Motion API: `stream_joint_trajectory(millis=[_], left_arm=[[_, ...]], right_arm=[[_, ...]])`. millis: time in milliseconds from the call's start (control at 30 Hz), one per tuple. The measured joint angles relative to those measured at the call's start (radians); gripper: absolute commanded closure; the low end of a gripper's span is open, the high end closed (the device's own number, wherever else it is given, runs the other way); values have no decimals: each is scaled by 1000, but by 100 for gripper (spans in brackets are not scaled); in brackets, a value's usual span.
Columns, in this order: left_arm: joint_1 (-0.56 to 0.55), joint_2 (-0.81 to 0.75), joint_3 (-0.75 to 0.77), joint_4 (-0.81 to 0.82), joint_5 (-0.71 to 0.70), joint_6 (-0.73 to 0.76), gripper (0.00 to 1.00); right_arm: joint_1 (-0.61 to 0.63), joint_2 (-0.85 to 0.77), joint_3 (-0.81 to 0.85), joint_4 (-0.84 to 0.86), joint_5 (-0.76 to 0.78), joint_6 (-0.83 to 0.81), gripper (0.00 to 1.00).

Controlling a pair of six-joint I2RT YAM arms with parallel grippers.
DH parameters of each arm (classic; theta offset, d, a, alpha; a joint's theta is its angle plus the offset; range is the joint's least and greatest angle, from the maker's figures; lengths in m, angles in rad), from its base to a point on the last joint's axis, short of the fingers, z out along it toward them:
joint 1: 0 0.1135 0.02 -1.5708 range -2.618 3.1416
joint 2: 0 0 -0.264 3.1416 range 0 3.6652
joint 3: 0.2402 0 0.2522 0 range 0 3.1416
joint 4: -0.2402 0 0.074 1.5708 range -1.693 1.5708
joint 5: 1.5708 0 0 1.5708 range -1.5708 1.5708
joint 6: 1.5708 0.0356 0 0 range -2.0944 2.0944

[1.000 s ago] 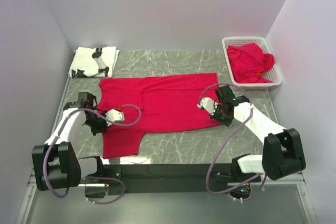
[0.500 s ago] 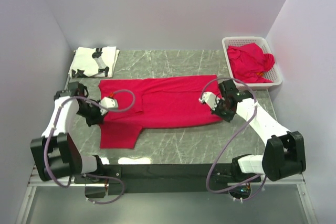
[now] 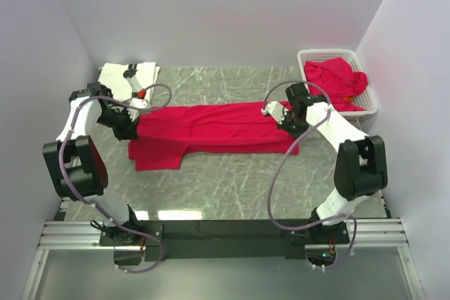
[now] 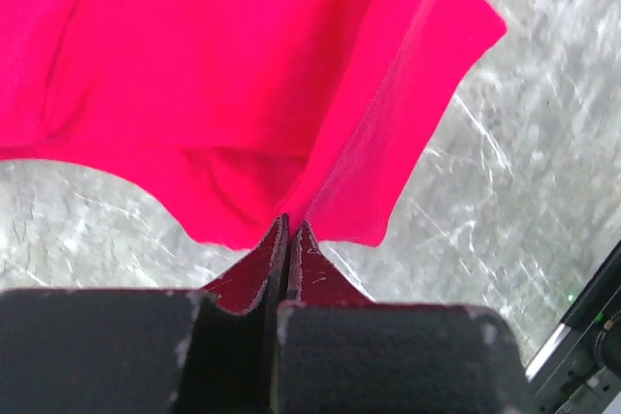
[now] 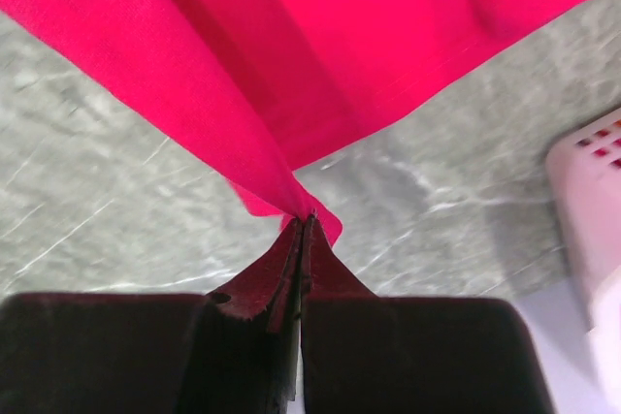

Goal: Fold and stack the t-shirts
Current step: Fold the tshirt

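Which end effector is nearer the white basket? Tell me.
Right. The right end effector is close beside the basket; the left end effector is at the opposite side, by the patterned t-shirt.

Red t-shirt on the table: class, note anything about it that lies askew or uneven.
The red t-shirt lies in an uneven band: its left end juts past the rest, toward the near edge of the table.

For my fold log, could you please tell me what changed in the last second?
The left claw and right claw, both shut on the bright red cloth t-shirt, carried its near edge farther back, folding it narrower. The white black-printed t-shirt and white plastic lattice basket stayed put.
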Motion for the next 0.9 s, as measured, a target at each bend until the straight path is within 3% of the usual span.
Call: stream_joint_trajectory(millis=[467,900], left_arm=[[-1,240,177,47,29,-140,99],[-9,348,199,169,14,-248,99]], right_arm=[[-17,275,233,14,32,-19,100],[-16,407,311,86,92,-17,100]])
